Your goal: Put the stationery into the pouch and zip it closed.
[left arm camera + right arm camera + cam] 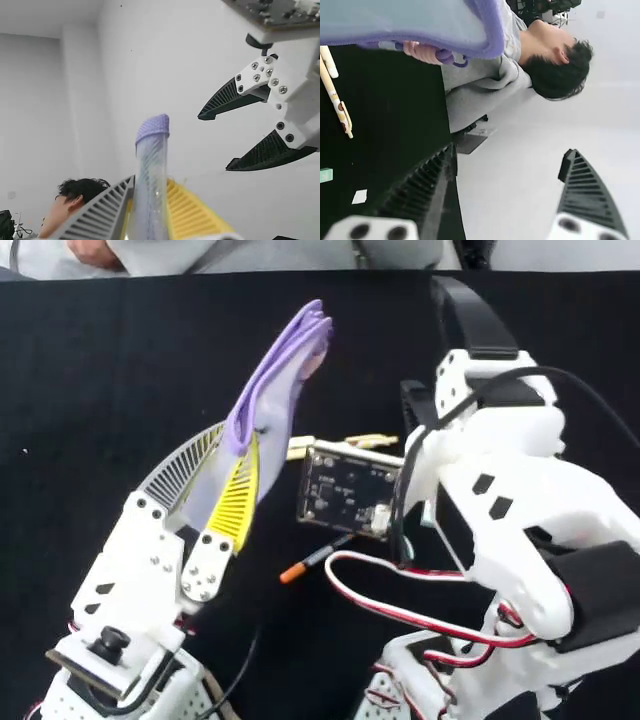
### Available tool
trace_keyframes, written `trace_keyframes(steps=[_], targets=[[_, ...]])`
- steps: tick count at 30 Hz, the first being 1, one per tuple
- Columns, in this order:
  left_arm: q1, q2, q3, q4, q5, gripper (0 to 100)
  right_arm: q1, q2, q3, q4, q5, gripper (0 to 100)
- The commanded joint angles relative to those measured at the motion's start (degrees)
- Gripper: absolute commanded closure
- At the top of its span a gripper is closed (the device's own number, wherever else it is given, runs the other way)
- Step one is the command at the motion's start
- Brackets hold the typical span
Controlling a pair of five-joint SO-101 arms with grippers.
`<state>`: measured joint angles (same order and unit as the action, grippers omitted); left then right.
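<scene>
The left claw (238, 437), in the lower left of the high view, is clamped narrow on the purple pouch (285, 360). Its grey finger and its yellow finger press the pouch's lower end from either side. The pouch rises off the tabletop (90, 380) and slants toward the upper middle of the frame; whether its zip is open I cannot tell. In the left wrist view the pouch (151, 150) stands between the same two fingers.

The right claw (510, 150) is spread wide and holds nothing, its black ribbed fingers well apart. It (214, 143) hangs in the air near the pouch's top without touching it.

On the black tabletop an orange pen (308, 563) lies at centre frame, between the two arms. Farther back a cream pen (365, 441) lies beside the pouch. A white wall (165, 60) stands behind.
</scene>
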<state>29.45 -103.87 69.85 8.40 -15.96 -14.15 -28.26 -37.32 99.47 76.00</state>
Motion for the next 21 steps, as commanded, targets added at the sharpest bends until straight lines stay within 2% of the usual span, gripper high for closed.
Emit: trace_keyframes(steps=[1, 3, 10, 15, 21], targets=[[4.53, -0.53, -1.89, -0.97, -0.18, 97, -3.6, 1.19, 0.13, 0.97, 0.44, 67.0], [6.46, -0.53, -1.89, -0.97, -1.14, 97, -5.19, 1.27, 0.04, 0.88, 0.44, 67.0], [12.88, -0.53, 2.77, 0.79, -15.91, 97, -6.07, 1.36, 0.48, -0.26, 0.44, 67.0], [14.55, -0.53, 3.03, 0.7, -19.34, 97, -9.58, 1.54, 1.01, 1.76, 1.76, 67.0], [14.46, -0.53, 3.12, 1.05, -22.15, 97, -11.34, 1.45, 9.36, 1.58, 6.07, 67.2]])
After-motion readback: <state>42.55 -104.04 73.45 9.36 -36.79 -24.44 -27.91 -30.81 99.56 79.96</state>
